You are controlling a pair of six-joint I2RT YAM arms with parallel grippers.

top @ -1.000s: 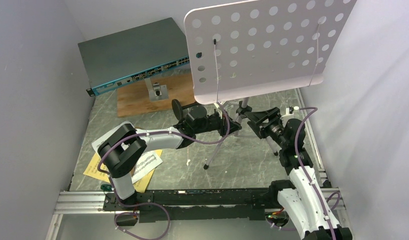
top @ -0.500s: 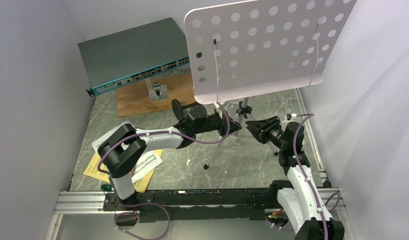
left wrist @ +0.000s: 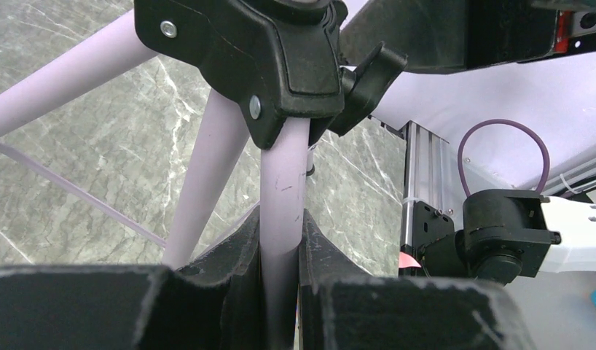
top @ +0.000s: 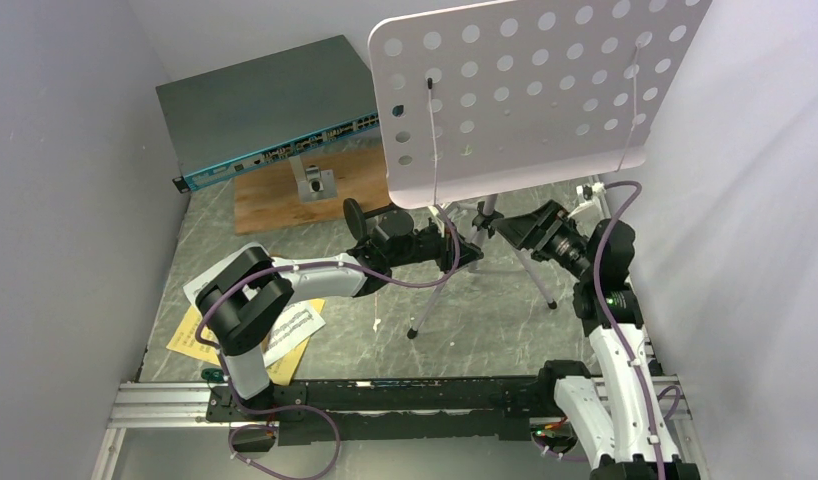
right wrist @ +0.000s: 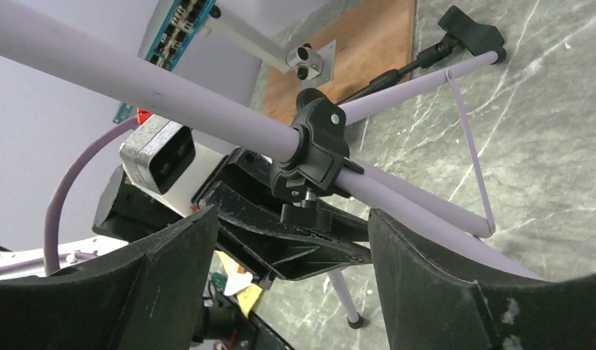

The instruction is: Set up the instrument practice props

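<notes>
At the upper centre and right of the overhead frame, the pale lilac perforated music stand (top: pixel 525 90) is seen upright on its tripod legs (top: pixel 427 295), its desk tilted over the marbled table (top: pixel 485 330). Its pole (left wrist: pixel 283 189) is gripped just below the black collar (left wrist: pixel 273 65) by the left gripper (left wrist: pixel 280 292), whose jaws are clamped against it on both sides. The right gripper (right wrist: pixel 295 248) is held beside the same collar with its jaws spread wide, and nothing is grasped. White and yellow music sheets (top: pixel 290 325) are found at the lower left, partly covered by the left arm. A grey network switch (top: pixel 265 105) and a wooden board (top: pixel 275 200) are placed at the upper left.
</notes>
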